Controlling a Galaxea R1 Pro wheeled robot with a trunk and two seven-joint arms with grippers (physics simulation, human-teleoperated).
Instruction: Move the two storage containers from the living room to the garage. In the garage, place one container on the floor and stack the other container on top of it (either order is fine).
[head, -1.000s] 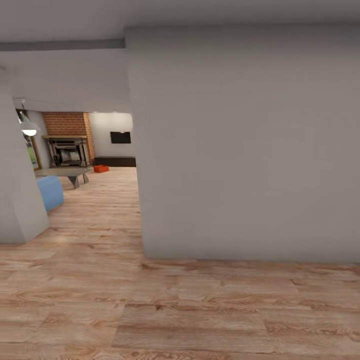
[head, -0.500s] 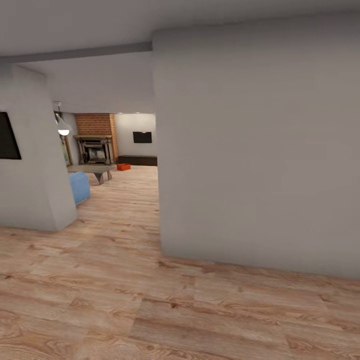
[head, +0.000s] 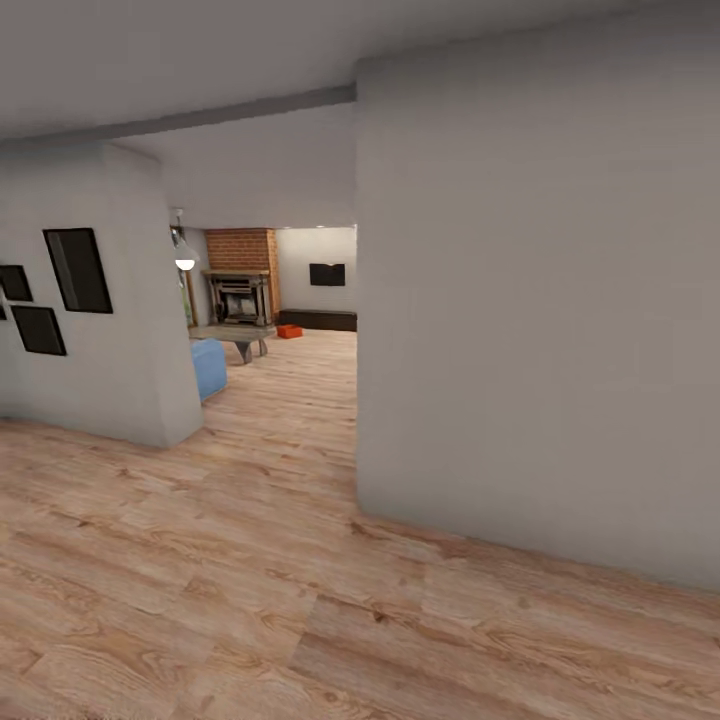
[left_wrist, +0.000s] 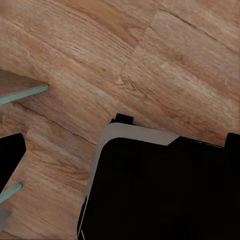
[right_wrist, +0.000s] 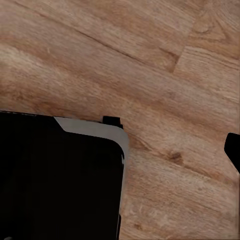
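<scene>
A corridor of light plank floor (head: 300, 600) runs toward the living room (head: 280, 300), seen through a gap at about 11 o'clock in the head view. A broad grey wall (head: 530, 320) takes up the whole right side from 12 to 4 o'clock, and a shorter wall (head: 120, 300) hung with dark frames (head: 78, 270) stands at 9 o'clock. Past the gap are a brick fireplace (head: 242, 290), a wall TV (head: 327, 274), a hanging lamp (head: 185, 262), a low table (head: 232, 335) and a blue sofa (head: 208, 365).

One orange bin (head: 290, 331) sits on the planks far off, near the dark unit under the TV, at about 11 o'clock. Whether the second bin is beside it cannot be told from here.

Both wrist views look down on planks and the robot's dark base (left_wrist: 160, 190). A dark finger edge shows at the rim of each, too little to say how the jaws stand; nothing seems to be held.

The step in hand is the drive to the bin. To do it well, steer toward 11 o'clock early, so the base clears the corner of the big wall with room to spare, then pass between that corner and the sofa. Keep the arms tucked through the gap. Stop short of the bin, squarely facing a long side, so both grippers can reach it.
</scene>
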